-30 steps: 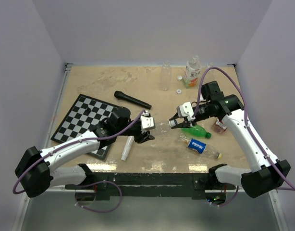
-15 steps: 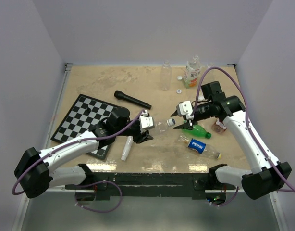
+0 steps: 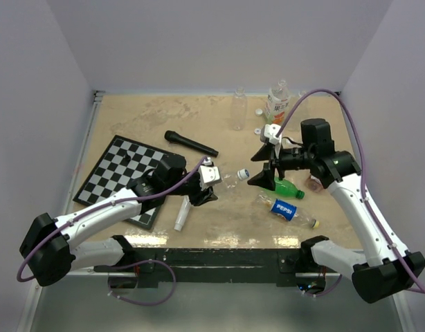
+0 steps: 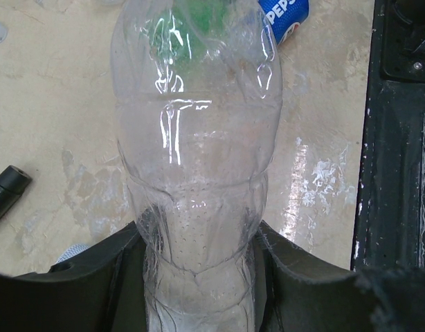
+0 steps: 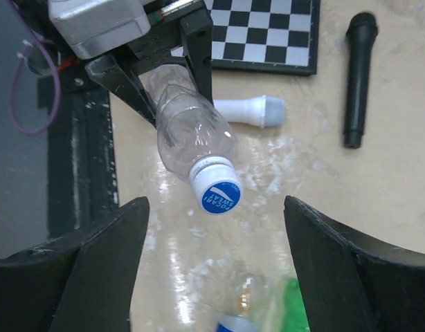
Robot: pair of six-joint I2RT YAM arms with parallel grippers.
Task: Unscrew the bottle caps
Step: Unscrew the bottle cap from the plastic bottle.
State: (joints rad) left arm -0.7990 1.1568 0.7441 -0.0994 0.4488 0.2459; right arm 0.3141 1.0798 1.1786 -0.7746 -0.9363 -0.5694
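Left gripper [image 3: 207, 185], centre frame, clamped on clear bottle [image 3: 230, 181] with blue cap [image 5: 219, 194] on its neck, facing right gripper [image 3: 259, 168], whose jaws stand wide apart, clear of it; loose white cap [image 3: 258, 111] lies beyond, upper centre.

Bright, even overhead light with soft, short shadows under the arms. Top view is sharp. Left wrist view: white glare streaks on the clear bottle [image 4: 199, 138], shiny patches on the surface [image 4: 316, 173], bottle base soft. Right wrist view: right end effector [image 5: 214, 205] fingers dark and blurred at frame bottom, blue cap [image 5: 219, 194] crisp.
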